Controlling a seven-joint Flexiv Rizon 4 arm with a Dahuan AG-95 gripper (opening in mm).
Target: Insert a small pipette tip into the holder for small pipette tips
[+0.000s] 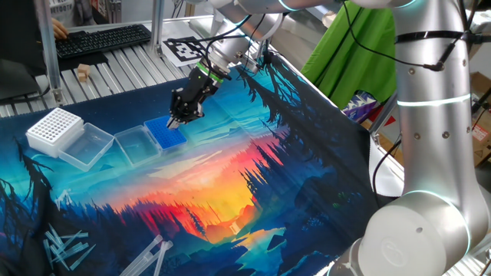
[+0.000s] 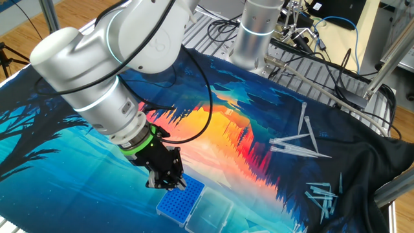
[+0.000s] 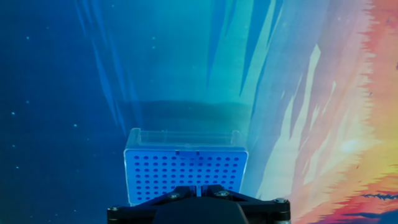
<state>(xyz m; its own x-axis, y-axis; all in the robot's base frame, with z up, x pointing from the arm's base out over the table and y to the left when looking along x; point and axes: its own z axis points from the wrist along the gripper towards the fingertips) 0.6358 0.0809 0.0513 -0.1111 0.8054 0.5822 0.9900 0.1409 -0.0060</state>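
Opposite table sides; close overhead blue rack point(image 3: 185, 172).

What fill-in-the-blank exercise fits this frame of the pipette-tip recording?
1. The gripper hangs directly above the ____ rack.
2. The hinged clear lid of that rack lies ____.
3. The larger rack near the mat's corner is coloured ____.
4. The loose long tips lie scattered on the ____.

Missing words: blue; open; white; mat
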